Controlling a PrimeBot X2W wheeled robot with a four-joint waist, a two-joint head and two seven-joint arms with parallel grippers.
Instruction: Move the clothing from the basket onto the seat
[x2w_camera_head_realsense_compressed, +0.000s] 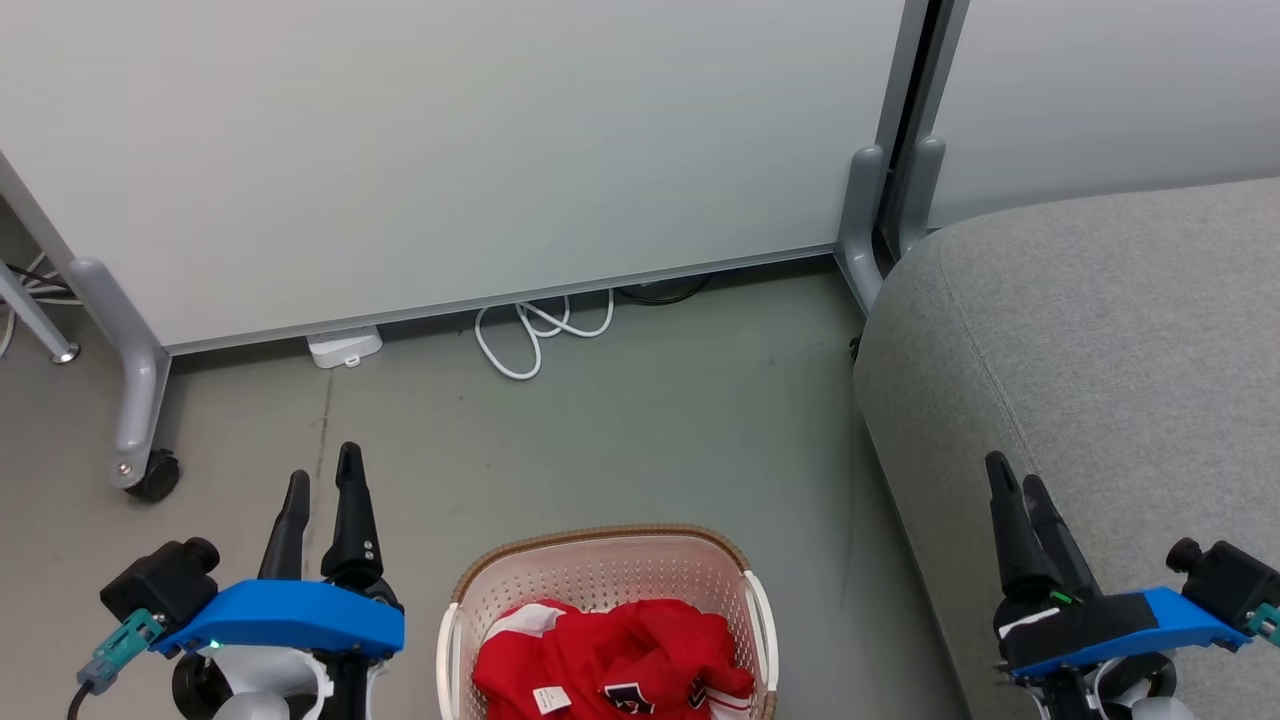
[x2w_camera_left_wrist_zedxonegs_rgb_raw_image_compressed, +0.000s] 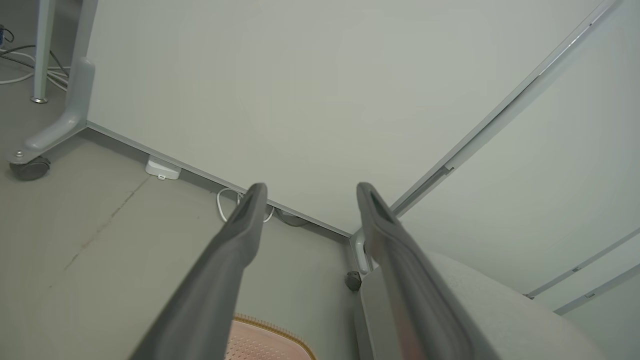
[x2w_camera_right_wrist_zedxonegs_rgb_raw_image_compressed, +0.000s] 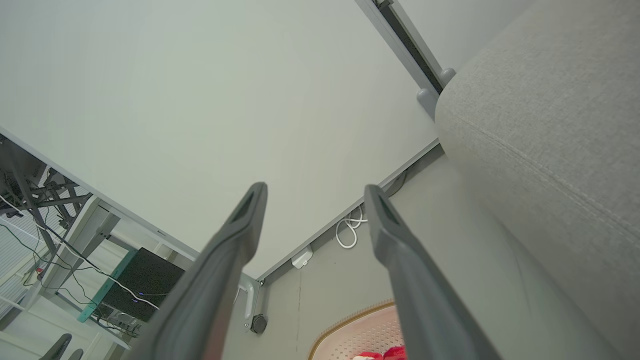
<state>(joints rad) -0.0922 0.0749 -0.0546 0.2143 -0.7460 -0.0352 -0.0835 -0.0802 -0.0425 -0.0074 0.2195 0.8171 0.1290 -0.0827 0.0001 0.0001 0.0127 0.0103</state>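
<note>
- The pale partition panels (x2w_camera_head_realsense_compressed: 450, 150) close off the far side. They stand on grey legs, one with a caster (x2w_camera_head_realsense_compressed: 155, 475) at the far left.
- The grey upholstered seat (x2w_camera_head_realsense_compressed: 1100, 330) takes up the right, with its rounded edge and seam turned toward the floor. Its top is broad, bare fabric, so I judge it a forgiving place to let cloth fall.
- The floor (x2w_camera_head_realsense_compressed: 650, 420) is smooth grey with a thin crack on the left.
- The perforated basket (x2w_camera_head_realsense_compressed: 600, 535) stands on the floor, near and central, close to the seat's left side.
- The clothing (x2w_camera_head_realsense_compressed: 620, 660) lies bunched inside the basket, red with white trim.
  - I judge it light, limp and not fragile. It will drape and trail when lifted and could catch on the rim.
  - I would pinch a thick raised fold at the top of the heap, not a thin hem.
  - I cannot tell where one garment ends.
- My left gripper (x2w_camera_head_realsense_compressed: 322, 470) hangs over the floor left of the basket, fingers spread with nothing between them.
- My right gripper (x2w_camera_head_realsense_compressed: 1010, 475) hangs by the seat's near edge, equally released and empty.
- A looped white cable (x2w_camera_head_realsense_compressed: 530, 335) and a white adapter (x2w_camera_head_realsense_compressed: 345, 347) lie at the panel's foot, well apart from the basket.
- A small white tag (x2w_camera_head_realsense_compressed: 552, 698) shows on the near side of the cloth.
</note>
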